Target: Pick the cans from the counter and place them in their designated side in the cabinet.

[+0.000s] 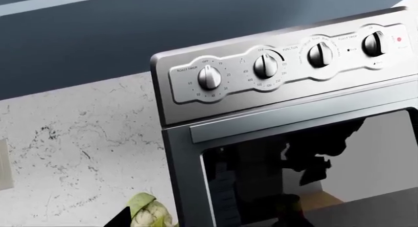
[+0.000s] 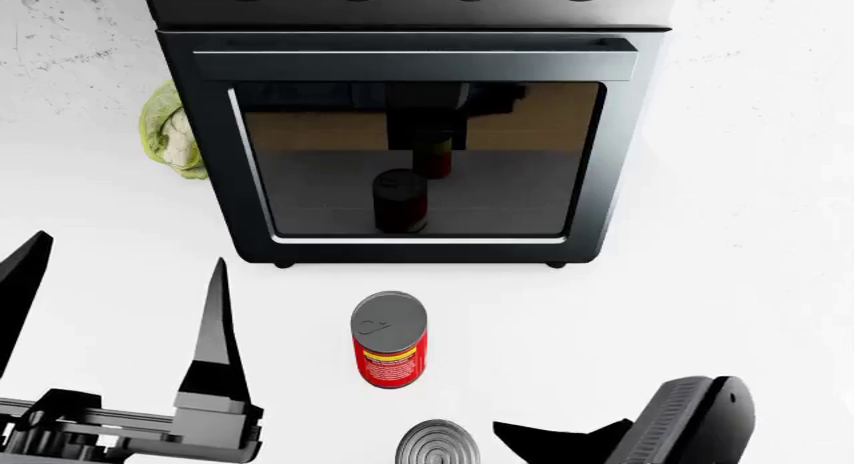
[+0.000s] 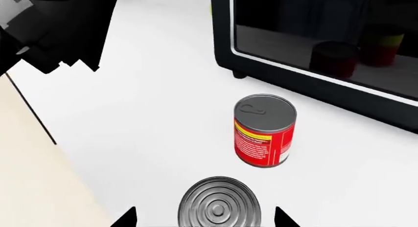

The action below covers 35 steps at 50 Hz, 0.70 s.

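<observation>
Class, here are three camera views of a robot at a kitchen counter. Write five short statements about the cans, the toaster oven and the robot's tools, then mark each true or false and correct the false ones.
1. A red can stands upright on the white counter in front of the toaster oven. True.
2. The left tool is closed around that red can. False: its fingers are spread apart and it holds nothing.
3. A second can sits between the fingertips of the right tool. True.
4. The toaster oven door is open. False: the door is shut, and its dark glass mirrors the cans.
5. A green leafy vegetable lies on top of the toaster oven. False: it lies on the counter beside it.
</observation>
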{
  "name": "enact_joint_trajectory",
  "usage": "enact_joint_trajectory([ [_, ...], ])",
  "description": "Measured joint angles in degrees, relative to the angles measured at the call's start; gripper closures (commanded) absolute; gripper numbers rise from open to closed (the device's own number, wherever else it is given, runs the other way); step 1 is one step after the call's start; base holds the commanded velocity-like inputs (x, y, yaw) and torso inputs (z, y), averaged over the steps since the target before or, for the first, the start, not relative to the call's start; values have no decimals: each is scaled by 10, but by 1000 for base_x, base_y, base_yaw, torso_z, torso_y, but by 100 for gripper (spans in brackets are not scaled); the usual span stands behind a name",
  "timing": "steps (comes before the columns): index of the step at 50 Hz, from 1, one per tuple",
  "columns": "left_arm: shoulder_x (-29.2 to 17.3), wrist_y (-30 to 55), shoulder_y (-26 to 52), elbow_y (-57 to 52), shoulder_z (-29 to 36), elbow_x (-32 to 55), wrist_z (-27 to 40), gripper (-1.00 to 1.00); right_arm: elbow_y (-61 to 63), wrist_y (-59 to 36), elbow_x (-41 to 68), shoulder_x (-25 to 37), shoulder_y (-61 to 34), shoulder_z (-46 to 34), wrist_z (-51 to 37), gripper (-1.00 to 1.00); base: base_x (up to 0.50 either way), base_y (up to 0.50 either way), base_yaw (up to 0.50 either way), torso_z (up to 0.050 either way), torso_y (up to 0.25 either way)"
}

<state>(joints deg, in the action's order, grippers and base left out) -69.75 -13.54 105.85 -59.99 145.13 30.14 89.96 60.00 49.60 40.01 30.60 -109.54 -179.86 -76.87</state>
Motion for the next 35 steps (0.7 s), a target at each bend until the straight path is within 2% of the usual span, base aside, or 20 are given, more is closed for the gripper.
enact_joint_trajectory([
  [15,3,5,-12,0,-10,1,0,-100,-1,-51,61,98,-19,0,103,-100,0,0,0,0,0],
  [35,3,9,-12,0,-13,0,0,-100,-23,-74,97,108,25,41,143,-100,0,0,0,0,0],
])
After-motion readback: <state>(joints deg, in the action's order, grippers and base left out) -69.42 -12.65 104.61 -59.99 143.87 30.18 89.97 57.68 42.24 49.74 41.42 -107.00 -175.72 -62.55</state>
